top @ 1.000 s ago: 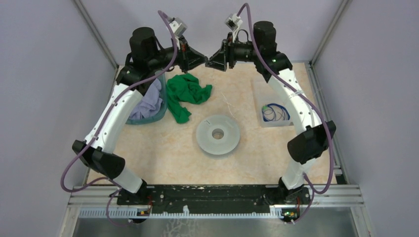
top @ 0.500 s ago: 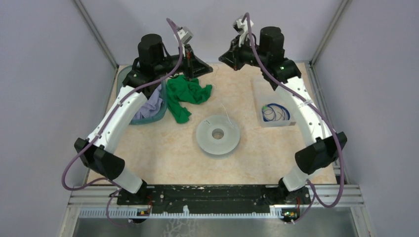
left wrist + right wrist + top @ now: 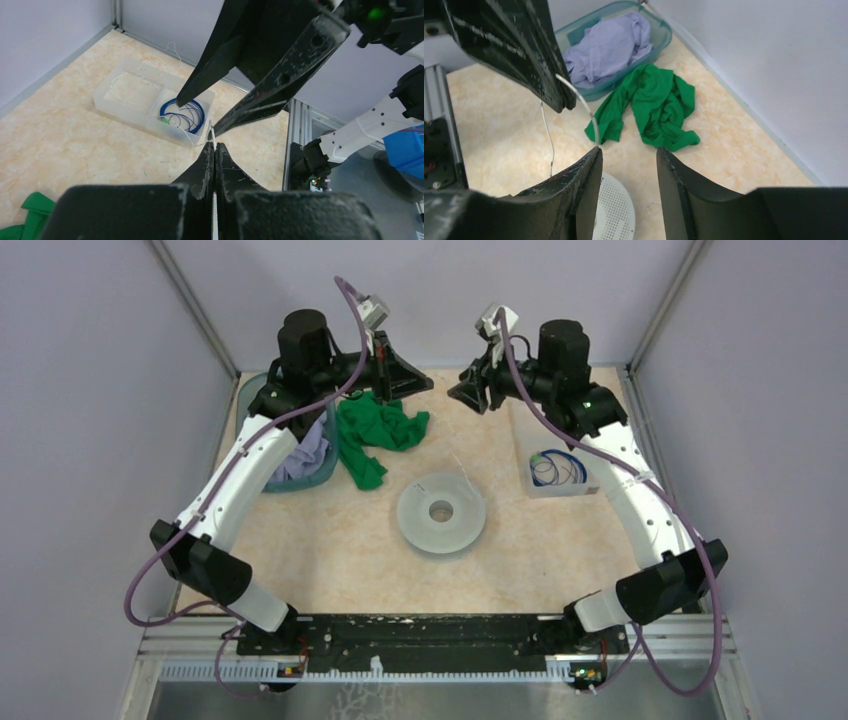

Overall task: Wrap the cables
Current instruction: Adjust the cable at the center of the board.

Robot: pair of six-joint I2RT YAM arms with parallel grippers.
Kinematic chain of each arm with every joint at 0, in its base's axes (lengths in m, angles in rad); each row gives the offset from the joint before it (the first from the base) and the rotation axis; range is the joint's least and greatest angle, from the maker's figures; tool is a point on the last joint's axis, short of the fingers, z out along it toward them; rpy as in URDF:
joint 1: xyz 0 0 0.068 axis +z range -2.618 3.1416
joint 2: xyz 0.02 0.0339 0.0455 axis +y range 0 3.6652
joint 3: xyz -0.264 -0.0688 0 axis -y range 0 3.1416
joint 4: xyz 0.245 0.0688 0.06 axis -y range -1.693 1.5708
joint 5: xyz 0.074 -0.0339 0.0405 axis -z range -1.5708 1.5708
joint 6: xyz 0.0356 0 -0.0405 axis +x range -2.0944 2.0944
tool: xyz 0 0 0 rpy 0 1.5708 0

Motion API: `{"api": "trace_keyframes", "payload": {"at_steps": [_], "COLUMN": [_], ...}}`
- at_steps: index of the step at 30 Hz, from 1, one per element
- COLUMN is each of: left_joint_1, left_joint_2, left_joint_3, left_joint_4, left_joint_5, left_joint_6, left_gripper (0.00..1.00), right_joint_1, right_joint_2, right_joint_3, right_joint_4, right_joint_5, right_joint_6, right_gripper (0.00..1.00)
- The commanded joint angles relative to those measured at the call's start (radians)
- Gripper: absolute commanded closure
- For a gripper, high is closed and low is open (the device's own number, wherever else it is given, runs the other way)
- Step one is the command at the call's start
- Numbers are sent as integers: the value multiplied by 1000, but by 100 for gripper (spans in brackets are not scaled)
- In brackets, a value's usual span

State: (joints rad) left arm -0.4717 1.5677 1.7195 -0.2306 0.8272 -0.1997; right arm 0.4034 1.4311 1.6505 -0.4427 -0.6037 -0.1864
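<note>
**A:** What is the left tool (image 3: pixel 215 148) doing?

**B:** Its fingers are pressing together at the bottom centre of its own camera view, and they are pinching the whitish cable (image 3: pixel 595 127). In the right wrist view that cable is arching out of the same tool at the upper left and curving down toward the middle.

**A:** Is the right tool (image 3: pixel 626 159) gripping it too?

**B:** No, its fingers are standing spread with nothing between them. The cable's end is reaching the tip of the finger lying further left in that frame. Whether it is touching that tip cannot be told.

**A:** And the blue cable (image 3: pixel 200 120)?

**B:** It is lying coiled in one compartment of the clear tray (image 3: pixel 125 87), with a green bit inside the loop. The tray is sitting on the table (image 3: pixel 60 125), left of centre in the left wrist view.

**A:** What else is lying around?

**B:** A pale round spool (image 3: pixel 465 515) is resting mid-table in the overhead view. A green cloth (image 3: pixel 654 100) is lying crumpled just beside a teal tub (image 3: pixel 659 30), which is holding a lilac cloth (image 3: pixel 609 47).
</note>
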Motion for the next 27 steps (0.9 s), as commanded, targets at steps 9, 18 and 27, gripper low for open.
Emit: {"api": "trace_keyframes", "payload": {"at_steps": [9,18,27], "left_joint_1": [-6,-5,-2], "left_joint_2": [-32,-24,-48], "left_joint_3": [-42,-58,-114], "left_joint_4": [100,115,144], "left_joint_5": [107,122,94], "left_joint_6": [-100,-115,-22], "left_gripper": [100,100,81], "right_joint_1": [6,5,-23], "right_joint_2": [-9,9,-3], "right_joint_3": [-108,-91,103], "right_joint_4": [161,190,23], "right_joint_5": [-228,-249,-26], "right_joint_6": [84,132,161], "right_gripper": [47,89,100]}}
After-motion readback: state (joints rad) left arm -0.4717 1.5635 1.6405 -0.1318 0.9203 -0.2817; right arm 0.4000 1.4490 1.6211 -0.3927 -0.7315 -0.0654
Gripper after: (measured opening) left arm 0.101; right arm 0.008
